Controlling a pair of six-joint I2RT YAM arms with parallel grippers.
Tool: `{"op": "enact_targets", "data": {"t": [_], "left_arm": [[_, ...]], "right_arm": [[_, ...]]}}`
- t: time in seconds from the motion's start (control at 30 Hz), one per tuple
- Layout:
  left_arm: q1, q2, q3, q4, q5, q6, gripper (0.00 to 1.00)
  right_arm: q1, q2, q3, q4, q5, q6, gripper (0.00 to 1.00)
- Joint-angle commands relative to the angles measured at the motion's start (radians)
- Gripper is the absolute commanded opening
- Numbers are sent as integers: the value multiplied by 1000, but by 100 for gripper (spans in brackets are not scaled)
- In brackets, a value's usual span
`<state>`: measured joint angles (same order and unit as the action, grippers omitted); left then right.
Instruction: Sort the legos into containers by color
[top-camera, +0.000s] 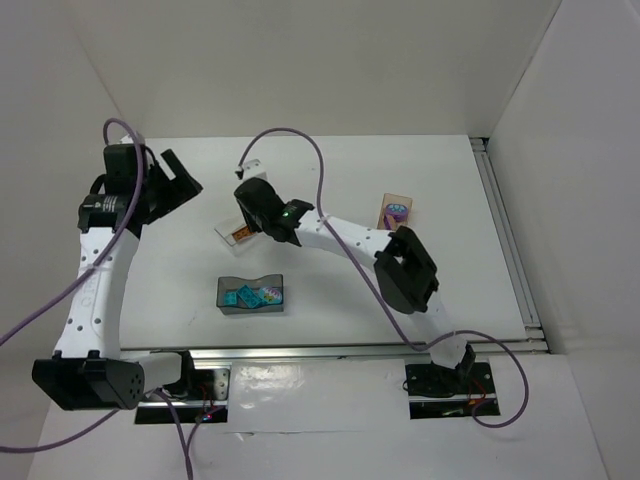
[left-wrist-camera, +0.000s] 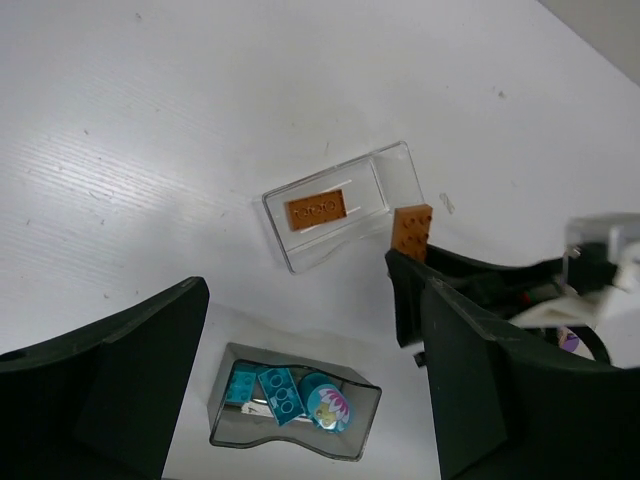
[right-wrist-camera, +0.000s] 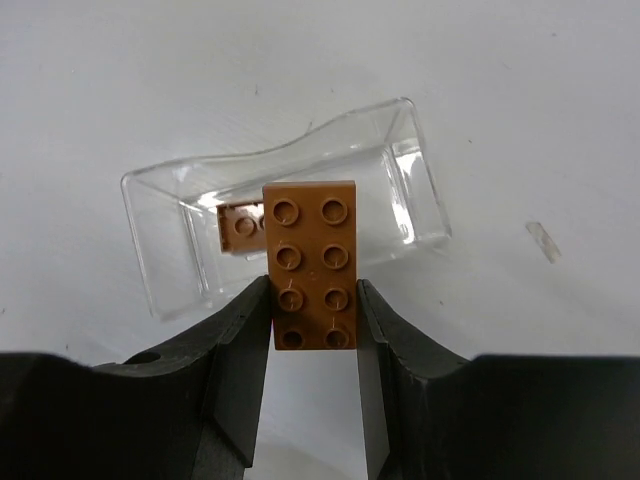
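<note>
Just ahead of the arm bases sits a grey tray (left-wrist-camera: 222, 412) holding teal bricks (left-wrist-camera: 283, 392). Beyond it the right gripper (right-wrist-camera: 312, 310) is clamped on the long sides of an orange brick (right-wrist-camera: 311, 250), poised at the edge of a clear tray (right-wrist-camera: 405, 150) where another orange brick (right-wrist-camera: 238, 226) lies; this looks like the drop-off step, so next it should move over the tray's middle and open. Farther back, a wooden tray (top-camera: 386, 222) holds a purple piece (top-camera: 397, 211), and the left gripper (top-camera: 178, 185) hangs wide open, empty.
</note>
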<state>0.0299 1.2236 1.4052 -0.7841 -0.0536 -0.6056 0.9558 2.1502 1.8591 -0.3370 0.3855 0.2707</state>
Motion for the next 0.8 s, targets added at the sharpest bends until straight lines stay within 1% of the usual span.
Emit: {"op": "enact_targets", "data": {"t": [0.0,0.03,0.07,0.1,0.17,0.23,0.3,0.43,0.47,0.5,0.53,0.57,0.63,0.67,0.7,0.73,0.77], "left_arm": [[63,-30,-15,25,58,-13,93],[77,-30,-15,25,90,-13,93],[99,-30,-15,25,107,-3,93],[99,-30,-15,25,118,-3,93],[116,-21,-15,25,136,6,93],[139,-21,-15,25,150,15,93],[139,-21,-15,25,159,15,93],[139,-30,-35,35,178,15,93],[139,-39,-35,36,178,15,93],[139,-39,-35,36,187,15,93],[139,-39,-35,36,187,24,93],[139,-39,-35,36,187,24,93],[139,-39,-35,36,198,24,93],[139,-39,-46,36,198,33,93],[139,-39,-46,36,198,33,93],[139,-48,-46,36,198,33,93],[139,-49,-55,36,198,33,93]], "right_arm": [[-3,103,147,-4,19,-22,28],[-3,118,163,-4,7,-22,28],[-12,132,176,9,7,-22,31],[-12,160,210,9,16,-22,36],[-12,169,239,9,26,-13,61],[-12,160,236,-5,39,-13,81],[-12,125,201,19,58,-4,85],[-12,-18,65,82,117,5,85],[-12,-80,13,82,156,5,85],[-22,-110,-9,67,180,15,88],[-22,-140,-65,55,234,25,94],[-22,-204,-96,37,259,39,100],[-61,-271,-162,-42,297,109,100],[-78,-342,-234,-83,324,148,100],[-119,-383,-276,-123,337,232,100],[-143,-426,-322,-190,337,270,100],[-166,-514,-421,-226,351,312,100]]}}
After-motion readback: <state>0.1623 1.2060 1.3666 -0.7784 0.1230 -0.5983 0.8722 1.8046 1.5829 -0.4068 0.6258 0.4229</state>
